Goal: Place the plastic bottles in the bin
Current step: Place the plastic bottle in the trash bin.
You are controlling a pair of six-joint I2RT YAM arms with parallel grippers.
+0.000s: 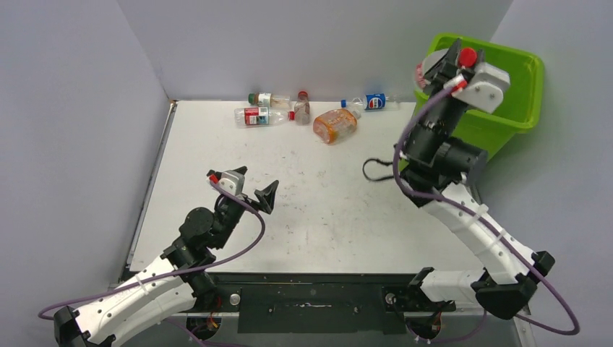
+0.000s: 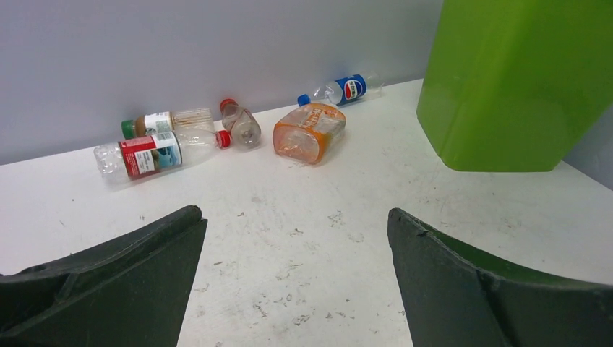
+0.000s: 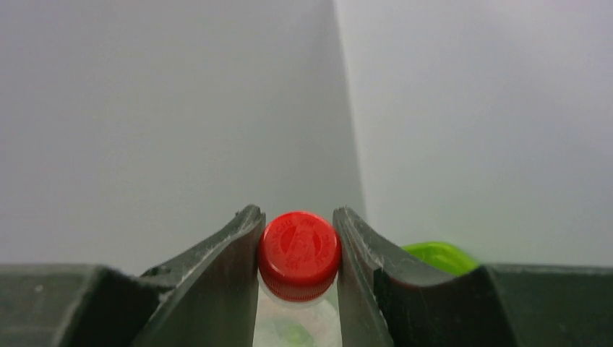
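right pincer (image 3: 296,217) clamps clear bottle (image 3: 296,322) by ribbed red cap (image 3: 299,253); left pincer (image 2: 293,215) splayed, empty

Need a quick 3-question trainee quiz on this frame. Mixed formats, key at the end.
1. True or false: the left gripper is shut on a bottle.
2. How many bottles lie on the table?
3. The right gripper grips its bottle by the: A) red cap B) label C) base

Key: 1 false, it is open and empty. 2 five, all along the far edge. 3 A, held up at the bin.
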